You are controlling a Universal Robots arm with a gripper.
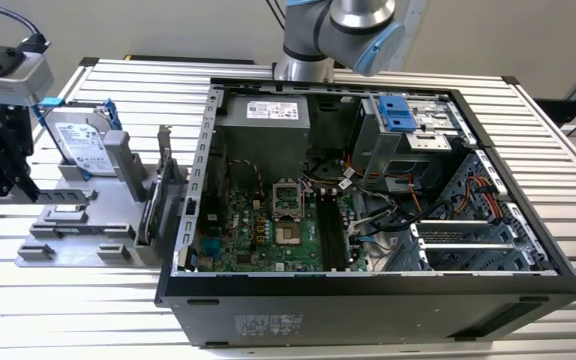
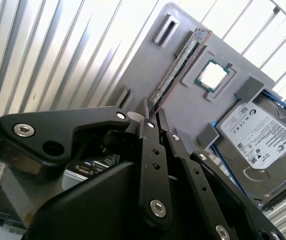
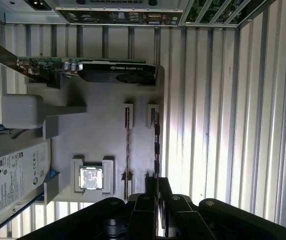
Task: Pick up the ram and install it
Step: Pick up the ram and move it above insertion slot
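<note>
The ram [image 2: 179, 66] is a thin dark green stick held in my gripper, just above the grey holder plate [image 2: 132, 60], right beside a square processor chip [image 2: 212, 76]. My gripper [image 2: 153, 114] hovers above the plate, holding the stick by its near end. Its black fingers [image 2: 151, 150] are closed at the tips, with the stick between them. In the first wrist view the gripper [image 3: 156, 183] hangs over the plate's edge. In the exterior view the gripper [image 1: 13, 187] is at the far left, over the plate.
A silver-labelled hard drive [image 1: 80, 142] in a blue frame and a tall card with a metal bracket [image 1: 164, 187] stand on the plate [image 1: 73, 244]. The open computer case [image 1: 368, 300] with its green motherboard [image 1: 268, 225] lies to the exterior view's right on a slatted table [image 1: 58, 300].
</note>
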